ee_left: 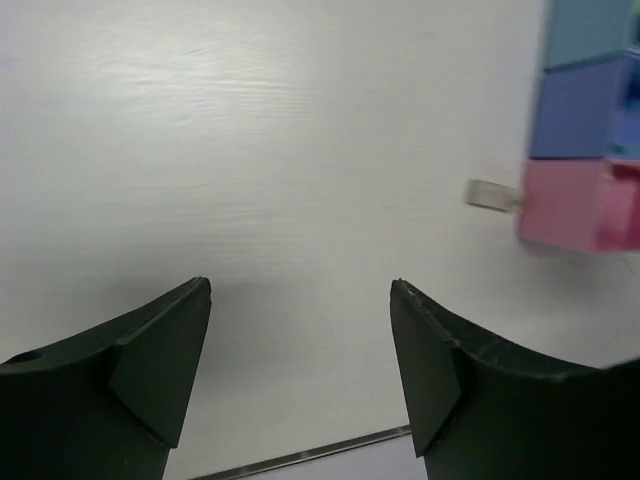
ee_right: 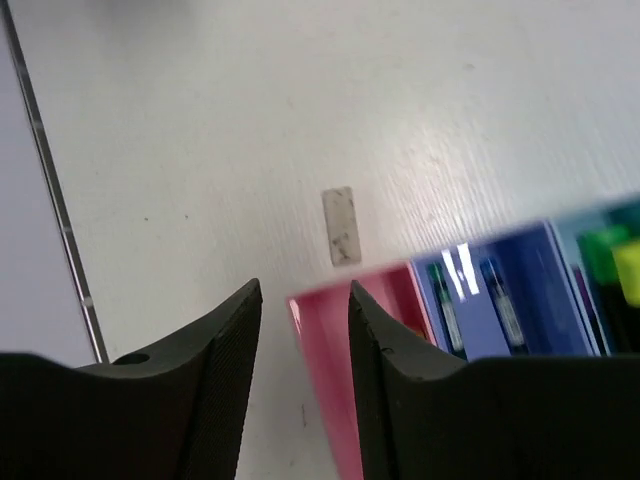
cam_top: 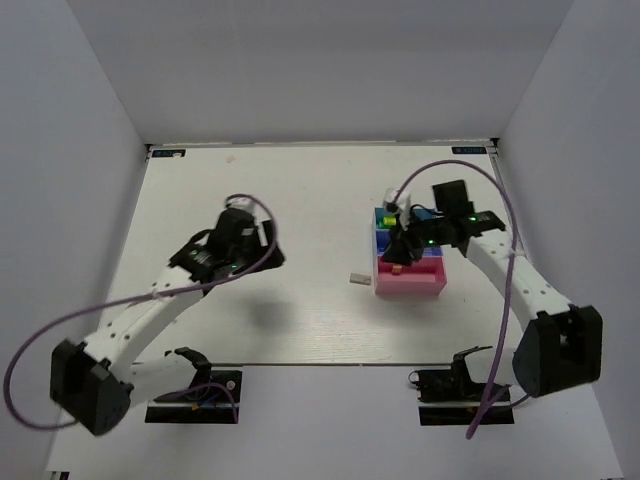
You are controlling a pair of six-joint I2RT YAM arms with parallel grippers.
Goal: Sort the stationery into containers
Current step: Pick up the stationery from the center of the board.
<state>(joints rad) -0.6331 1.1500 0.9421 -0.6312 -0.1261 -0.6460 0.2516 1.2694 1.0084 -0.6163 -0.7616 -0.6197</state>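
Observation:
The organiser (cam_top: 412,272) stands right of centre, with light blue, darker blue and pink bins in a row. My right gripper (cam_top: 398,250) hovers over it, open and empty. In the right wrist view the gripper (ee_right: 303,292) is above the pink bin's near corner (ee_right: 325,370). Two thin pens (ee_right: 447,305) lie in the darker blue bin, and green and yellow highlighters (ee_right: 612,258) lie in the light blue bin. One pale eraser (cam_top: 356,279) lies on the table just left of the pink bin; it also shows in the right wrist view (ee_right: 341,227) and the left wrist view (ee_left: 492,195). My left gripper (cam_top: 262,255) is open and empty left of centre; the left wrist view (ee_left: 300,290) shows it above bare table.
The white table (cam_top: 300,190) is walled by pale panels at the left, right and back. The organiser's side (ee_left: 585,150) shows at the right edge of the left wrist view. The table's near edge (ee_left: 300,458) runs just below my left fingers.

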